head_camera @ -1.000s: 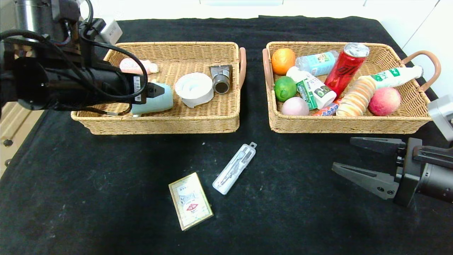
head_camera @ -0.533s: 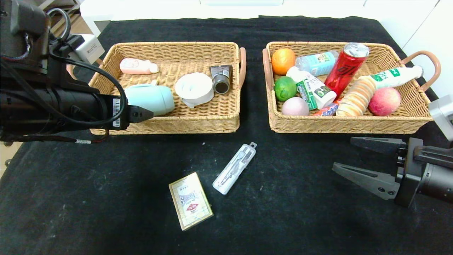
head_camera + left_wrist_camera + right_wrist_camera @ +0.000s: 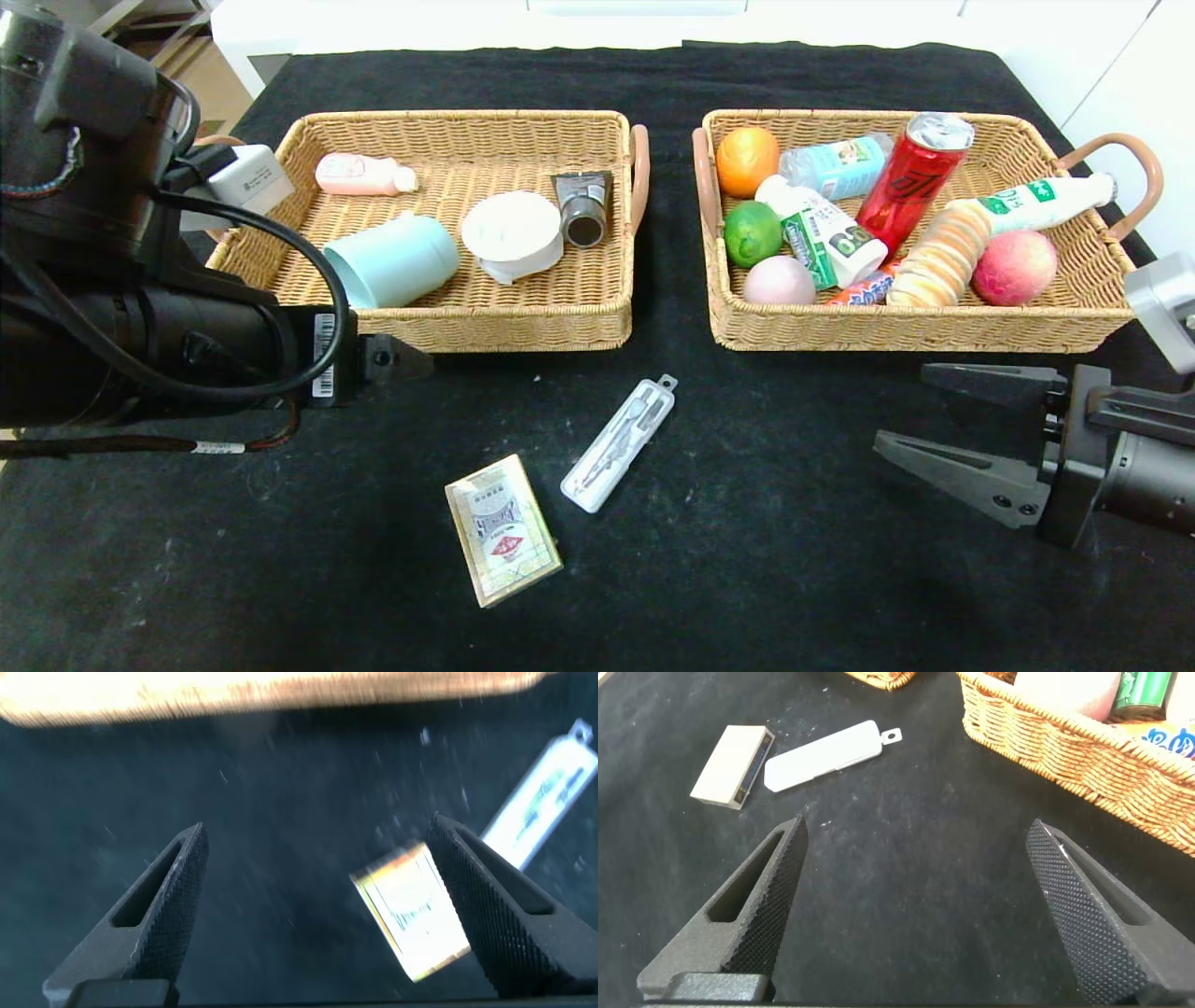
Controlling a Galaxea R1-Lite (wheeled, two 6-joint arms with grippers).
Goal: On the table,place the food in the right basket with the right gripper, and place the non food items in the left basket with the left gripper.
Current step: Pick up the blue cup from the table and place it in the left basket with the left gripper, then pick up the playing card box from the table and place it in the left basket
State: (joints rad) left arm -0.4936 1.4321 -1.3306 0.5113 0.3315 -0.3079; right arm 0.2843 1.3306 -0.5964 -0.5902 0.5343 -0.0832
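The left hand (image 3: 318, 905) hangs over the bare black surface (image 3: 280, 560) just in front of the left basket (image 3: 439, 322), its fingers spread wide and holding nothing. In its wrist view the card box (image 3: 411, 910) lies on the cloth between the fingertips and farther off, with the white plastic case (image 3: 542, 793) beyond it and the basket's near wall across the far edge. In the head view only one dark fingertip of this hand (image 3: 397, 359) pokes out from under the arm, close to the basket's near wall.

The right hand (image 3: 934, 420) sits low at the near right of the surface, in front of the right basket (image 3: 915, 327), fingers wide and empty, pointing left toward the two loose items.

The card box (image 3: 502, 529) lies flat near the middle front of the surface; the white plastic case (image 3: 619, 443) lies slanted just to its far right, apart from it.

The left basket holds a pale blue cup (image 3: 392, 259) on its side, a pink bottle (image 3: 359, 175), a white roll (image 3: 512, 233) and a grey tube (image 3: 583, 205). The right basket is crowded with an orange (image 3: 747, 159), a lime (image 3: 752, 233), a red can (image 3: 913, 177), a peach (image 3: 1015, 266), a striped bread roll (image 3: 943, 254) and several bottles.
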